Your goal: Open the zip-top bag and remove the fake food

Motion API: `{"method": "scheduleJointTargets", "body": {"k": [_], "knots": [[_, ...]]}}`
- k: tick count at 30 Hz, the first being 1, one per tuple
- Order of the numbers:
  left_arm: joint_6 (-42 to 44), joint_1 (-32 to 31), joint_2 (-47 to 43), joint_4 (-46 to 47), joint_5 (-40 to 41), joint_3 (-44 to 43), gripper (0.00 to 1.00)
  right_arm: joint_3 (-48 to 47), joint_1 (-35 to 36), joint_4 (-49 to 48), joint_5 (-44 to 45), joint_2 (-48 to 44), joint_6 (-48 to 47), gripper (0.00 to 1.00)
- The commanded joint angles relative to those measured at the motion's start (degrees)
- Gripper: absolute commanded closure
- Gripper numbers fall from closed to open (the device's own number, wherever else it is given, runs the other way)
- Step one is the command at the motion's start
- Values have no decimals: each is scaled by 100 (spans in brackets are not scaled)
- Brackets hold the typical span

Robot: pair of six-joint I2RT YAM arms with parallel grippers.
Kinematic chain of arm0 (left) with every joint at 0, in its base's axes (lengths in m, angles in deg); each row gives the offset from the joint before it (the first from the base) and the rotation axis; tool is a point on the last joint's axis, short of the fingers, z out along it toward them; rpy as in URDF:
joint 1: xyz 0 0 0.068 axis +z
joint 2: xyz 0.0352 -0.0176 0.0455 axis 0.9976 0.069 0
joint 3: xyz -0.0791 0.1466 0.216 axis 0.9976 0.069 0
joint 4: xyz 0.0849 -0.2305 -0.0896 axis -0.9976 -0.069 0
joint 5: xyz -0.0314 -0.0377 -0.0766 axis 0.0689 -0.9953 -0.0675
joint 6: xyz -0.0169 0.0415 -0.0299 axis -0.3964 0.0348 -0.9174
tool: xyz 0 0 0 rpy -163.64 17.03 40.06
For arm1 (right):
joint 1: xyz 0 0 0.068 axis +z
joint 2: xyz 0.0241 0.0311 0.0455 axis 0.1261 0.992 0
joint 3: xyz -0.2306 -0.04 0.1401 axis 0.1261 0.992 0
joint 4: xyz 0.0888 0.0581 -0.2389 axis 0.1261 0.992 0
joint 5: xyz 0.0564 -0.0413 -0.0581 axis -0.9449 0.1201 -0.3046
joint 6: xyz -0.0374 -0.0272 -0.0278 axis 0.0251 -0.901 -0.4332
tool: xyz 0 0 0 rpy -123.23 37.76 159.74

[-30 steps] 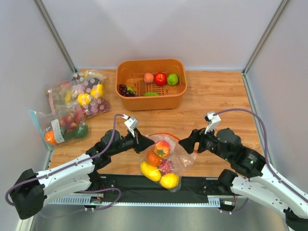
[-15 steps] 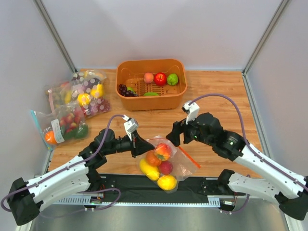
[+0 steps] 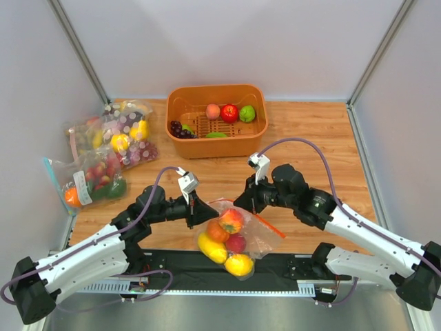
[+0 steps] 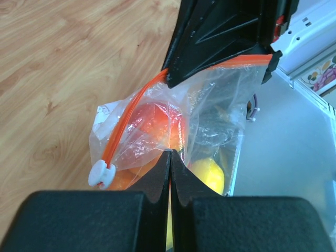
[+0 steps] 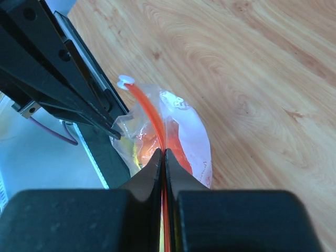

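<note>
The zip-top bag hangs between both grippers over the table's near edge, its orange-red zip strip on top. Inside lies the fake food: a red-yellow fruit, an orange piece and yellow lemons. My left gripper is shut on the clear plastic of the bag's left side. On the right side, my right gripper is shut on the zip strip, jaws pinched along it. The white slider sits at the strip's end nearest the left gripper.
An orange basket at the back centre holds a peach, a red apple, a green fruit and grapes. Two other filled bags lie at the left by the wall. Grey walls close in both sides.
My right arm has swung left to the bag and its jaws, open before, have shut on the zip strip. The left gripper keeps its hold; the bag has shifted slightly left.
</note>
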Motion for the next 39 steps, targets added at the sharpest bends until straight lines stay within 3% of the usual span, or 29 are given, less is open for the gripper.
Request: {"method": "scheduleJointTargets", "body": {"k": [1, 3, 6, 7, 10, 12, 20, 29, 39], "knots": [[193, -29, -124, -195, 228, -325, 100, 85, 28, -327, -318, -150, 88, 100], [229, -20, -195, -518, 430, -378, 99, 111, 28, -248, -179, -229, 88, 100], [255, -20, -414, -1072, 931, -466, 80, 129, 28, -81, 163, -474, 149, 100], [238, -29, -554, -1187, 1071, -475, 65, 129, 19, -37, 226, -632, 150, 100], [185, -20, -827, -1417, 1529, -396, 44, 181, 28, 16, 323, -957, 237, 100], [141, -20, -898, -1409, 1626, -317, 38, 242, 28, -1, 306, -1116, 325, 100], [-17, -29, -767, -688, 1337, -255, 33, 577, 28, -150, -2, -1451, 624, 100], [-544, -29, 50, 937, 686, -141, 31, 788, 28, -256, -55, -1688, 817, 100], [-817, -20, 552, 1571, 343, -35, 31, 832, 28, -440, -81, -1741, 940, 100]]}}
